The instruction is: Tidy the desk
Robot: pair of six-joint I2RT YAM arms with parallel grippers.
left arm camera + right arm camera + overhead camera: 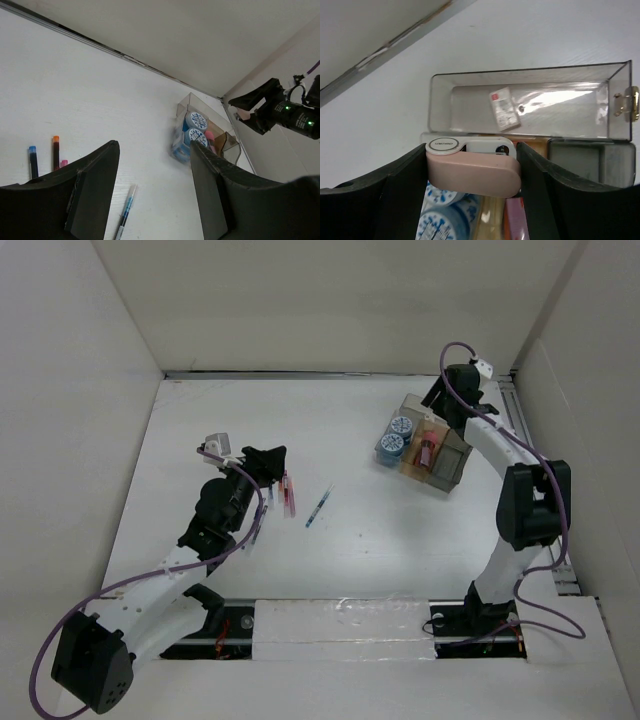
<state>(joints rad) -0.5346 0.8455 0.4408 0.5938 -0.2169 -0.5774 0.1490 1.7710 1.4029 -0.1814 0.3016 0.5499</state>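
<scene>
desk (pixel 400 540): white top, spread beneath both arms. left gripper (pixel 154 147): jaws wide apart, empty, near pens (pixel 288 495). right gripper (pixel 472 150): clamped on pink-white case (pixel 475 175), over clear organizer (pixel 530 75).

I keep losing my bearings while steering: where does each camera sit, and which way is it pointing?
Top external: fixed above and behind the robot, looking down on the desk; both arms show, left gripper by the pens, right gripper at the organizer.
Left wrist: high over the desk, facing the far right corner; its open fingers frame the view, right arm beyond.
Right wrist: looks down into the organizer; its fingers clamp a pink-and-white item.
Shared: all three show the organizer's blue-topped tubs.
</scene>
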